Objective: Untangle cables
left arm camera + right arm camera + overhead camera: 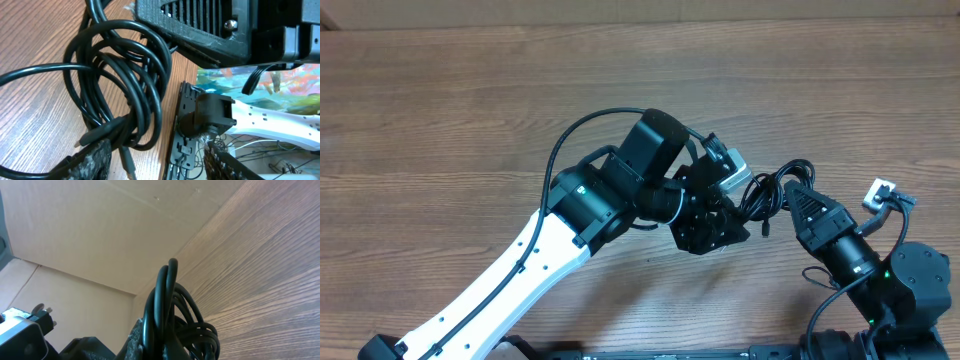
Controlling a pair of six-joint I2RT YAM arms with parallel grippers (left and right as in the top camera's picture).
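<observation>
The cables (772, 190) are a bundle of thin black loops held high above the wooden table, between the two arms. My right gripper (796, 194) reaches in from the lower right and is shut on the bundle. In the right wrist view the cables (167, 297) rise straight out from between its fingers (142, 340). My left gripper (725, 222) sits just left of the bundle. In the left wrist view the loops (125, 80) hang before it. Its jaws stand apart, and one plug end (127, 162) dangles between the fingers (92, 160) without being pinched.
A cardboard wall (640, 10) runs along the far side of the table. The right arm's base (910, 280) sits at the near right corner, with a small white block (880, 190) above it. The table's far edge lies well behind the bundle.
</observation>
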